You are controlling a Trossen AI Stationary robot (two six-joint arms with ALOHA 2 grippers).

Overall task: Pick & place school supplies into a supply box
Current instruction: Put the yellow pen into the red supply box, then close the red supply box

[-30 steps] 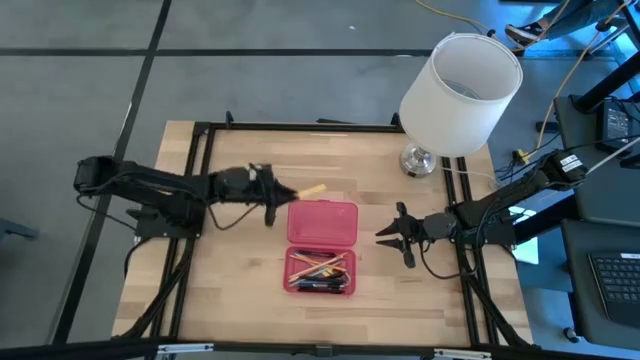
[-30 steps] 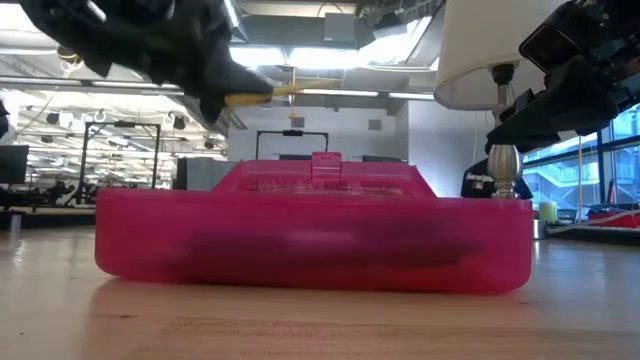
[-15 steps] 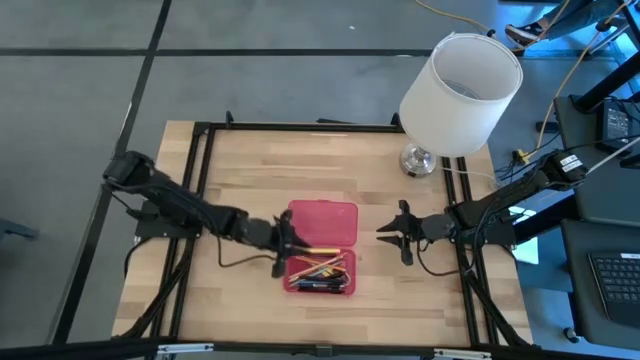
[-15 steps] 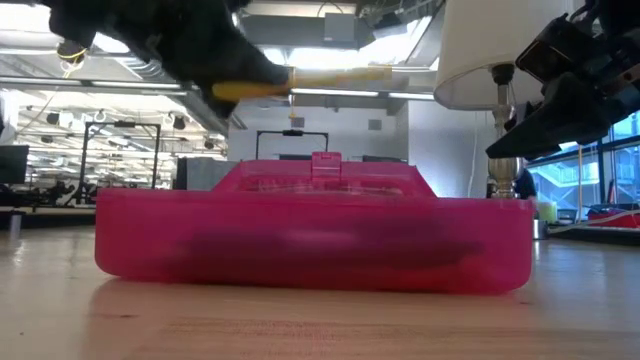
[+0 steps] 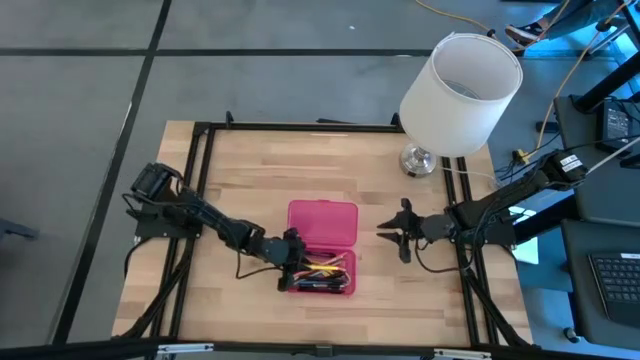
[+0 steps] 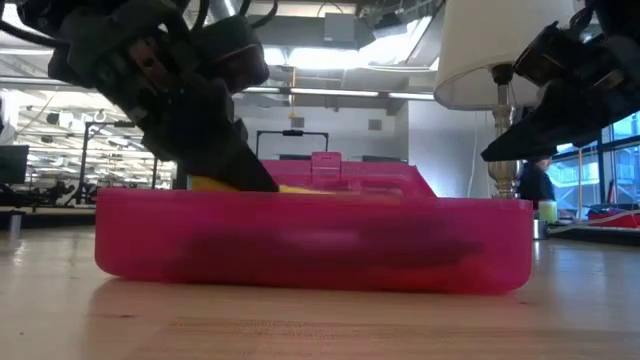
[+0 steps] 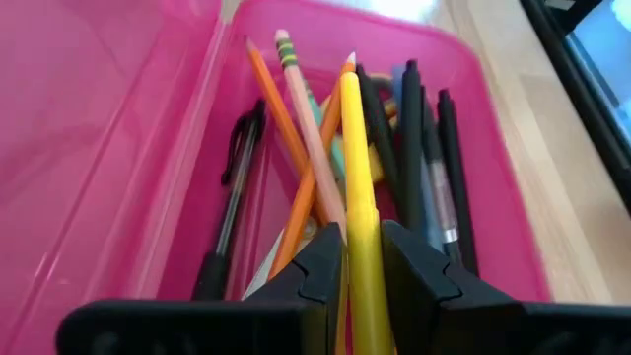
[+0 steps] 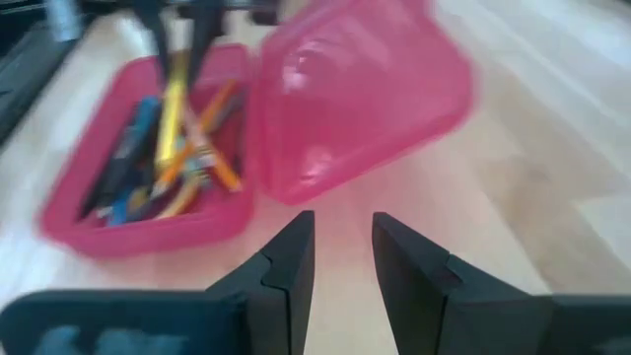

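Observation:
The pink supply box (image 5: 322, 222) lies open, its lid toward the far edge and its tray (image 5: 318, 290) toward the near edge. In the tray (image 7: 473, 118) lie several pens and pencils (image 7: 296, 128), orange, black and blue. My left gripper (image 5: 290, 258) is at the tray's left end, reaching down into it, shut on a yellow pencil (image 7: 355, 138). The low view shows this gripper (image 6: 235, 170) dipping behind the tray's wall. My right gripper (image 5: 392, 236) hovers open to the right of the box, touching nothing. No scissors show. My left gripper pinches the yellow pencil near one end (image 7: 361, 232) between its two fingers (image 7: 320, 261). It comes slanting down from the table's left. The pencil points away from the fingers, along the tray and over the other pens (image 7: 414, 148). I cannot tell whether its free end rests on them.
A white lampshade (image 5: 460, 80) on a metal base (image 5: 418, 160) stands at the table's far right corner. A black frame (image 5: 200, 140) runs around the wooden tabletop. Bare wood lies near the far edge and in front of the tray.
My left gripper carried the yellow pencil from beside the lid's far left corner toward the near edge, then down into the tray's left end. The pencil, first held high above the box, now sits low among the other pens. The right gripper stayed almost still.

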